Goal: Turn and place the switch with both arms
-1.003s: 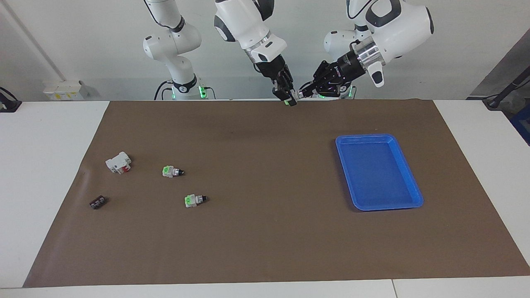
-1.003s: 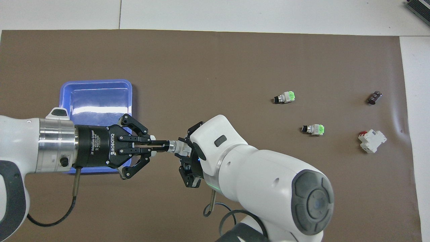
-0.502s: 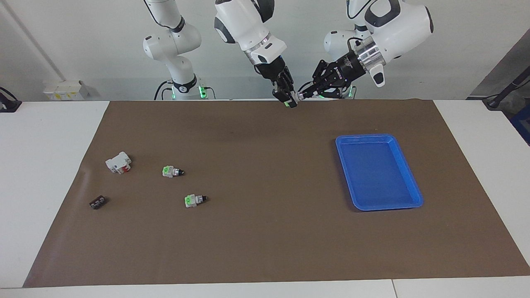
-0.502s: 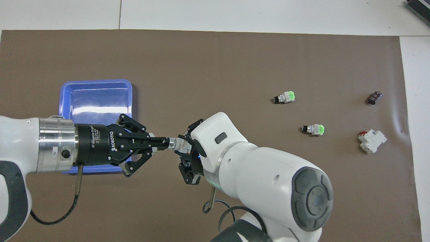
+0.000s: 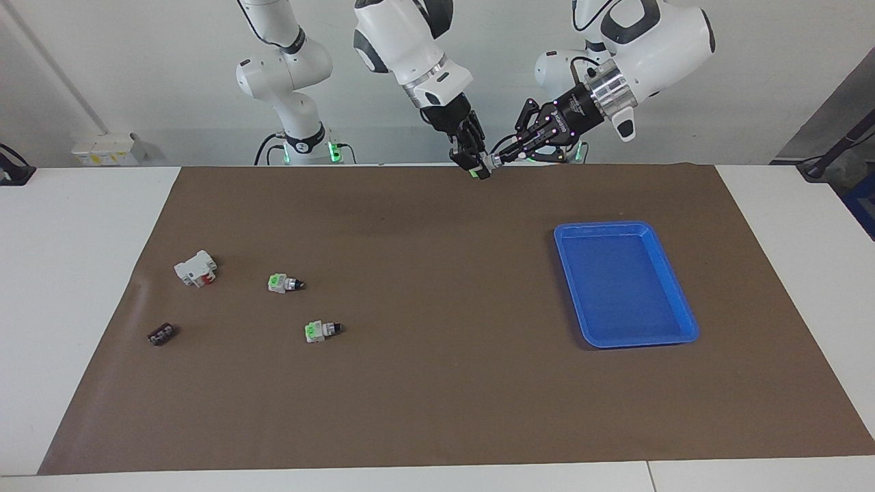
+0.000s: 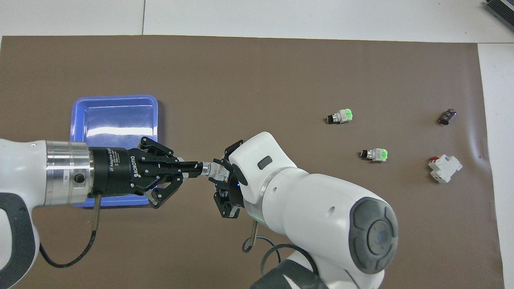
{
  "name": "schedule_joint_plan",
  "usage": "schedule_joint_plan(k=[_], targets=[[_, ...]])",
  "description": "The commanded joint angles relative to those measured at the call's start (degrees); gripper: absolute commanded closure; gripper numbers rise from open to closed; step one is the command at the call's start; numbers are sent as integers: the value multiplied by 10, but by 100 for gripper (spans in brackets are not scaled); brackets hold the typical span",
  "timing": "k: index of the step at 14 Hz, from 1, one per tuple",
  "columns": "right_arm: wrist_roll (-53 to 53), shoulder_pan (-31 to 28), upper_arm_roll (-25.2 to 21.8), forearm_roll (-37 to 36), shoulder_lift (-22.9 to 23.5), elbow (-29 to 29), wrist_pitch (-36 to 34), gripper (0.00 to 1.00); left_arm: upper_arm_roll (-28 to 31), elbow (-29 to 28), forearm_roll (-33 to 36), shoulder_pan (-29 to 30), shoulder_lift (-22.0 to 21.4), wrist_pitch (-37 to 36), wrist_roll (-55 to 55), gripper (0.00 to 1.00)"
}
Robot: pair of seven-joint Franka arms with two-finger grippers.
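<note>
**Both arms pinching one tiny switch in mid-air**

Taking the tray [image 6: 114,105] as the landmark and reading the overhead view from its left edge across. The left gripper [image 6: 192,169] comes in over the tray's robot-side corner, its fingers closed on the black knob of the switch [image 6: 212,170]. That switch hangs in the air just past the tray toward the right arm's end, over the mat [image 6: 241,80], not resting on anything. The right gripper [image 6: 222,176] is clamped on the whitish body.

My guess on handling: it's light, hard plastic, so weight is no issue. The knob is small, smooth and round, so it could slip while turning. The blocky body looks like the safer place to hold.

Two more switches [image 6: 339,117] [image 6: 374,154] lie well away from the tray, toward the right arm's end.
</note>
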Motion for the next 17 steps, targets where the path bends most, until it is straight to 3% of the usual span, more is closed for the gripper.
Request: schedule_joint_plan(k=[1,10,17], targets=[[26,4,11,-1,1,-7,-14,2,-1,3,-6,-4,0,72,-50,100],[24,3,11,-1,-3,-8,-19,0,-2,-7,-2,-4,-4,72,-38,100],[21,-3,10,-1,-11,-8,-25,0,-2,-24,45,-6,-10,70,-13,100]])
